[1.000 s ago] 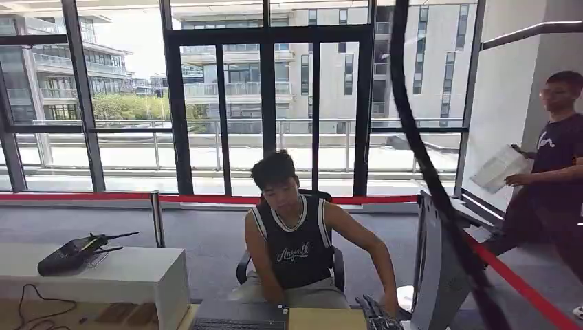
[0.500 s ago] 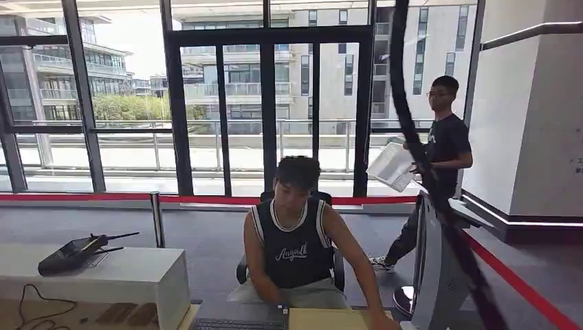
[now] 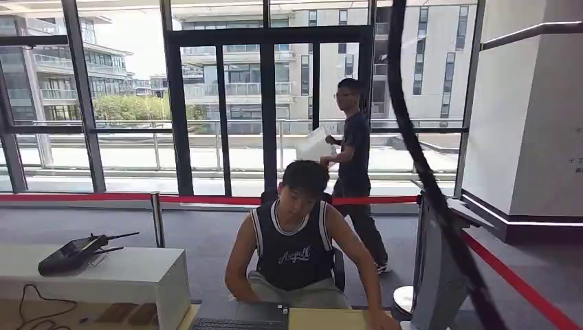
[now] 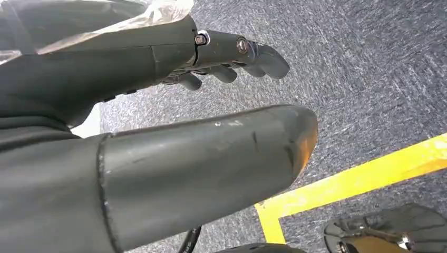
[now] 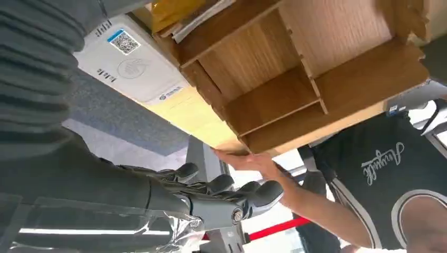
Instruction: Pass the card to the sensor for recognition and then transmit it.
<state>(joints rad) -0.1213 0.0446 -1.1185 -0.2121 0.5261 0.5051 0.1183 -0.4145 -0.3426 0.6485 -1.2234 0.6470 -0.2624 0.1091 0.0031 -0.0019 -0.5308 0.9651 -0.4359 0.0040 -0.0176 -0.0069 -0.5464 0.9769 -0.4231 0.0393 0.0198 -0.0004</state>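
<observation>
Head view: white counter [image 3: 130, 275] (glass-walled room)

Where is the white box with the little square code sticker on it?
The white card sensor shows in the right wrist view, lying on the pale yellow surface right beside the wooden compartment organizer, near the robot's right hand.

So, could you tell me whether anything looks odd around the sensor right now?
Yes: no card is visible in the right hand, and a seated person's hand rests on the edge of the pale yellow table, away from the white sensor.
</observation>
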